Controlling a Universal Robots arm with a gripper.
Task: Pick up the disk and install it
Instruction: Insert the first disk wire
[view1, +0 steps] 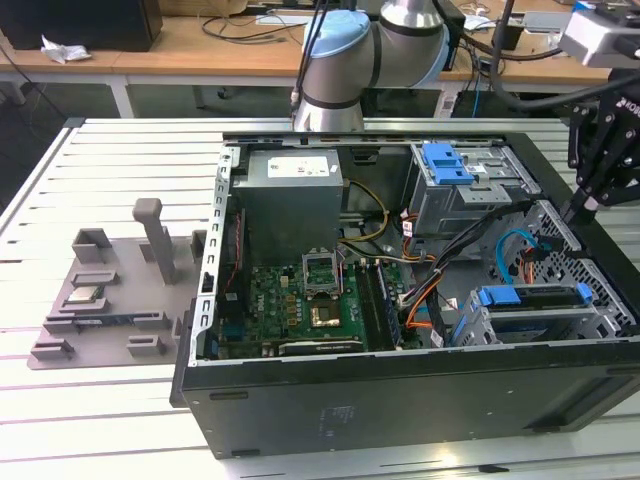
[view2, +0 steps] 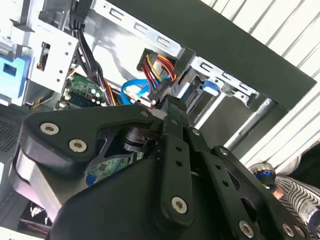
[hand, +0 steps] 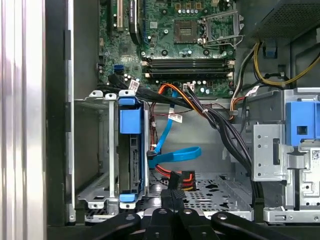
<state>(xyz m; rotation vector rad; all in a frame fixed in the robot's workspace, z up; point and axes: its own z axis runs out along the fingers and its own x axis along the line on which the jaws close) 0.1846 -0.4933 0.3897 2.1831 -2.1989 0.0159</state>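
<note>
The disk (hand: 131, 150) already sits on edge in the drive cage (view1: 545, 315) at the case's near corner on the exterior view's right. Its blue carrier is slotted between the cage's silver rails, and the blue tab faces into the case. It looks seated, so I judge the install largely done. Whether it is fully home or cabled cannot be told: in the first wrist view the blue data cable (hand: 177, 154) and the red-and-yellow power plug (hand: 175, 177) lie just beside its rear edge, but I cannot see them joined to it.

The hand (hand: 172, 200) hangs above the case's far-right edge in the exterior view, over the perforated floor beside the cage. In the first wrist view its fingertips stand pressed together with nothing between them, apart from the disk and touching nothing I can make out.

Room is tight low down. The cable bundle (hand: 220, 125) runs from the motherboard (view1: 300, 300) across the gap between the lower cage and the upper bay (view1: 470, 185) with its own blue bracket. The case walls close the right and near sides. Straight up is open.

The grey fixture tray (view1: 110, 290) lies on the worktop (view1: 60, 420) well clear, beside the case's left wall
</note>
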